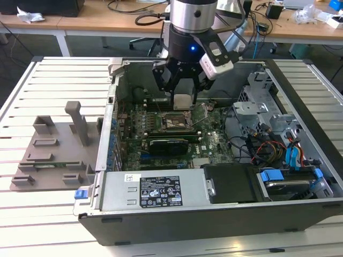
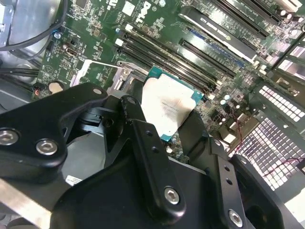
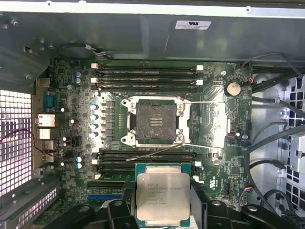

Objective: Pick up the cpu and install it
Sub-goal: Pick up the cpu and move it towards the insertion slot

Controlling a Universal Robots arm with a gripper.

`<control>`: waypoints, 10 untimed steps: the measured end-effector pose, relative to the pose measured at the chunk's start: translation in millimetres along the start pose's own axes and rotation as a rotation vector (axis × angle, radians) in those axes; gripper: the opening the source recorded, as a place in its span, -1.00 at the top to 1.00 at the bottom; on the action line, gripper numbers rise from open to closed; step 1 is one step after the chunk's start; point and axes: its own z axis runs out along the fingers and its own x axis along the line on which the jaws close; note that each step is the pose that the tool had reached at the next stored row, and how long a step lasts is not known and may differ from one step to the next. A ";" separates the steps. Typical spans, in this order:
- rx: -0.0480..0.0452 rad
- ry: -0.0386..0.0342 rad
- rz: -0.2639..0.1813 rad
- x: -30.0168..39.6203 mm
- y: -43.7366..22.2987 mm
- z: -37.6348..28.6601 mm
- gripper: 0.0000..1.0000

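The cpu (image 1: pixel 182 100) (image 2: pixel 167 106) (image 3: pixel 163 196), a small silvery square chip with a green rim, hangs between the black fingers (image 3: pixel 198 195) of my gripper (image 1: pixel 182 103) (image 2: pixel 164 119) (image 3: pixel 163 210), which is shut on it. It is held flat over the green motherboard (image 3: pixel 217 157) inside the open computer case. The bare square socket (image 1: pixel 174 122) (image 3: pixel 156 121) lies a little beyond the chip, with its metal frame and thin wire levers swung open. In the first wrist view the chip sits over the memory slots (image 3: pixel 143 161) beside the socket, not over the socket itself.
The case walls (image 1: pixel 115 80) ring the board. A black card (image 1: pixel 169 143) lies in front of the socket, the power supply (image 1: pixel 155 190) in front of that. Drive bays and cables (image 1: pixel 268 150) crowd the exterior view's right. A grey fixture plate (image 1: pixel 53 150) lies outside, on the exterior view's left.
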 end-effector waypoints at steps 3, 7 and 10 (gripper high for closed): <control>0.0005 -0.0001 0.000 -2.2 0.6 2.1 -0.09; 0.0029 0.0000 0.000 -5.8 3.7 7.3 -0.09; 0.0047 0.0001 -0.001 -6.8 7.5 10.3 -0.09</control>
